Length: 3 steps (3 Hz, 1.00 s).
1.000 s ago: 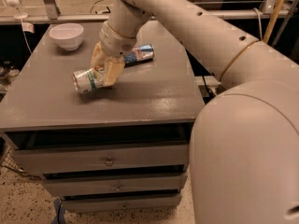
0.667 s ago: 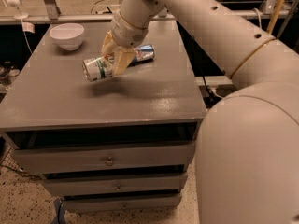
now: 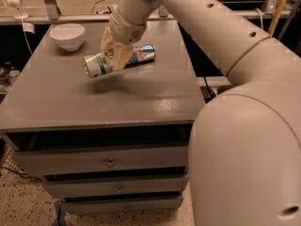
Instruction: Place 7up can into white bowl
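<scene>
My gripper (image 3: pixel 115 53) is shut on the 7up can (image 3: pixel 97 64), a whitish-silver can with green markings, and holds it on its side in the air above the grey cabinet top (image 3: pixel 94 98). The can's silver end faces left. The white bowl (image 3: pixel 67 36) stands upright near the top's back left corner, to the left of and beyond the can, apart from it.
A blue and silver can (image 3: pixel 142 54) lies on its side on the top just behind the gripper. My large pale arm fills the right side of the view. Drawers (image 3: pixel 108 161) front the cabinet below. A rail runs behind the cabinet.
The gripper has lifted the 7up can off the top and carried it up and back, a little closer to the bowl. The blue can has not moved.
</scene>
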Available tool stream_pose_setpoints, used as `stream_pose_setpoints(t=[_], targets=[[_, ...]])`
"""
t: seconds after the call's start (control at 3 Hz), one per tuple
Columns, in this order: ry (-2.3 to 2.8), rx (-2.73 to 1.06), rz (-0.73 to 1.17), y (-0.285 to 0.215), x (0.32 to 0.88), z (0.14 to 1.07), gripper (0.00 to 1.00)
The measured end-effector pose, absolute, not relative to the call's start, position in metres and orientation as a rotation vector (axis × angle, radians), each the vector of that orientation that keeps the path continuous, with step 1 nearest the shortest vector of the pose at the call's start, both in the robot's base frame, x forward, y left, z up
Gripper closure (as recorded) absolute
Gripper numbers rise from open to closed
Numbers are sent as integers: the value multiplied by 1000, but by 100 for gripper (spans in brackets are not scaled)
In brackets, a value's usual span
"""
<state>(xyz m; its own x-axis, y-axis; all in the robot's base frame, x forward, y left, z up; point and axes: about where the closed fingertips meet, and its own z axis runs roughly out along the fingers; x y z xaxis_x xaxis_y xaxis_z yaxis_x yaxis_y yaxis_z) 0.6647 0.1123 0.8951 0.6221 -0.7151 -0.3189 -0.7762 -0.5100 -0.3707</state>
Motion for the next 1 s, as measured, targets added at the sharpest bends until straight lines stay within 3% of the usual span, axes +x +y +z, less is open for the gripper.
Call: stream_pose_setpoints(t=[1.0], targets=[[1021,-2267,-262,112,772,984,100]])
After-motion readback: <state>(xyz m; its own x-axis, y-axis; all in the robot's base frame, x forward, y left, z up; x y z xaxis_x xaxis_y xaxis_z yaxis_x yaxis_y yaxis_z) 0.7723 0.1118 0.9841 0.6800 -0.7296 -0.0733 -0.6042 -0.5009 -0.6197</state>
